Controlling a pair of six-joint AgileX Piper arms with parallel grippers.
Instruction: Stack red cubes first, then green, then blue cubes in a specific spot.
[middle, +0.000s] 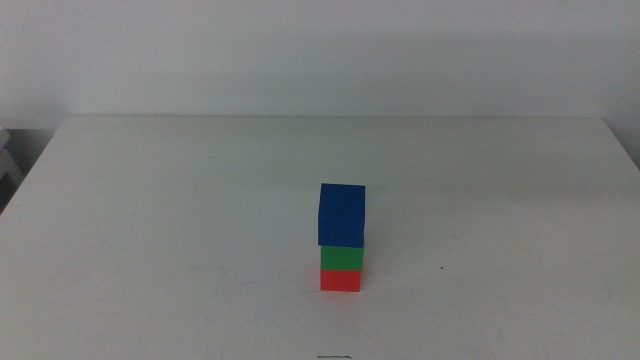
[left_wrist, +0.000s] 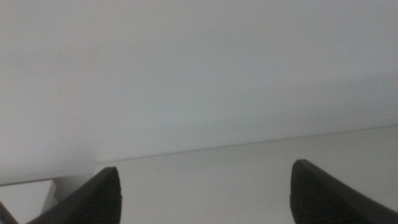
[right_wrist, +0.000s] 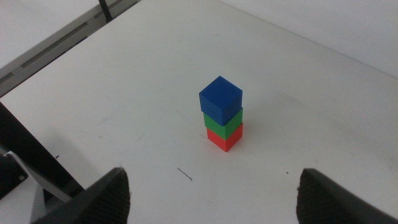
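Note:
A stack of three cubes stands on the white table near the middle front. The red cube (middle: 340, 280) is at the bottom, the green cube (middle: 341, 258) sits on it, and the blue cube (middle: 342, 215) is on top. The stack also shows in the right wrist view: red cube (right_wrist: 224, 139), green cube (right_wrist: 225, 123), blue cube (right_wrist: 220, 99). My right gripper (right_wrist: 214, 193) is open and empty, pulled back from the stack. My left gripper (left_wrist: 205, 193) is open and empty, facing the wall and the table's far edge. Neither arm shows in the middle view.
The white table (middle: 150, 230) ends at a pale wall at the back. A dark frame and a cable (right_wrist: 37, 56) run along the table's edge in the right wrist view. A small dark mark (right_wrist: 185, 175) lies on the table near the stack.

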